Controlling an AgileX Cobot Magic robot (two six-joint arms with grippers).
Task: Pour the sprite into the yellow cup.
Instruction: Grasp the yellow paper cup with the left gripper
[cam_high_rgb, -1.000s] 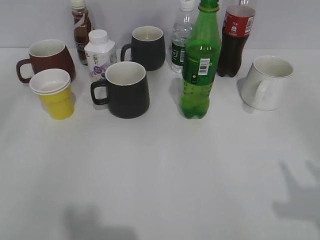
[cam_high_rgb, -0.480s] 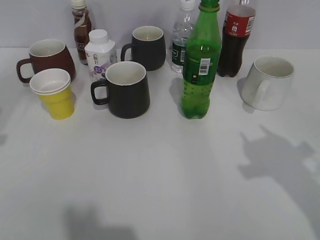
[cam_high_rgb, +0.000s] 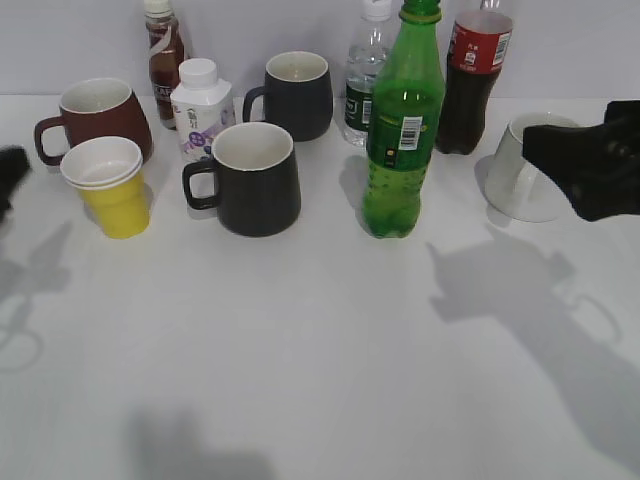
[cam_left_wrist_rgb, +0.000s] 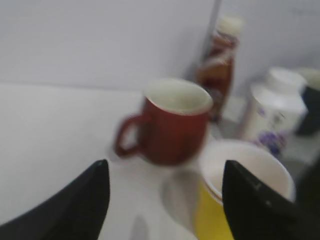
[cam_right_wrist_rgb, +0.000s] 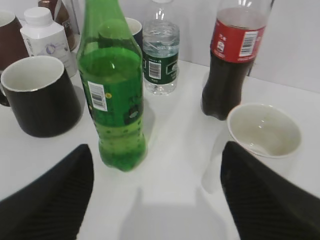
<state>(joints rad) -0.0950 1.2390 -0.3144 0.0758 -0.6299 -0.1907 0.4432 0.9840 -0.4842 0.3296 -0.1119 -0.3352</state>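
Standing upright, sprite (cam_high_rgb: 401, 130) untouched — right gripper (cam_right_wrist_rgb: 155, 200) spread wide; left gripper (cam_left_wrist_rgb: 162, 200) likewise, near yellow cup (cam_high_rgb: 108, 187).

White table (cam_high_rgb: 320, 360) carries the lot, and everything stands upright on it. Far left, the brown-red mug (cam_high_rgb: 95, 118) with its handle out to the left, and the yellow cup (cam_high_rgb: 108, 187) just in front of it (rim white, looks like two nested). Behind, a brown drink bottle (cam_high_rgb: 162, 55) and a small white carton bottle (cam_high_rgb: 200, 105). Centre, a black mug (cam_high_rgb: 251, 178), with a second dark mug (cam_high_rgb: 295, 94) behind it. Then the sprite (cam_high_rgb: 402, 120), tall and green, with the clear water bottle (cam_high_rgb: 365, 80) and the cola bottle (cam_high_rgb: 470, 80) behind. Far right, a white mug (cam_high_rgb: 522, 175). Shadows fall across the bare front.
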